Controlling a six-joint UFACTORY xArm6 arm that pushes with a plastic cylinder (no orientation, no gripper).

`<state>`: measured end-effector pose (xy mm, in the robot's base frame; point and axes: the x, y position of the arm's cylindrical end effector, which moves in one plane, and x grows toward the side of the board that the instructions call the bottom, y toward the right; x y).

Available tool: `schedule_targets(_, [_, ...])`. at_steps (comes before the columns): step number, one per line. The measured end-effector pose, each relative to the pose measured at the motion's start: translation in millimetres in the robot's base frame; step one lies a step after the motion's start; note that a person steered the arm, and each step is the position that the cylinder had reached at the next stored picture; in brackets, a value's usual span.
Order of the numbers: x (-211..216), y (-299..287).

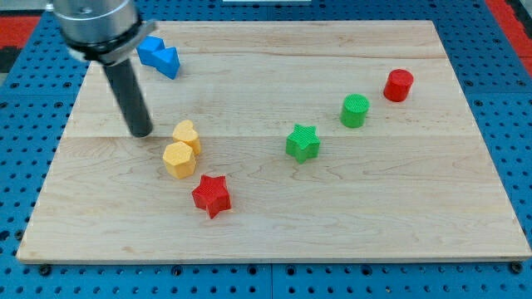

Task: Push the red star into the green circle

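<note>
The red star (211, 195) lies on the wooden board, left of centre and toward the view's bottom. The green circle (355, 110), a short cylinder, stands far to its upper right. My tip (141, 132) rests on the board to the upper left of the red star, left of the two yellow blocks, not touching any block. The rod rises from it toward the view's top left.
A yellow heart (187, 134) and a yellow hexagon (179, 159) sit touching between my tip and the red star. A green star (303, 142) lies near the centre. A red cylinder (398, 85) stands at the upper right. A blue block (159, 56) is at the upper left.
</note>
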<state>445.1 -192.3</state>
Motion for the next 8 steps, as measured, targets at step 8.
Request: schedule_targets(8, [74.9, 225.1])
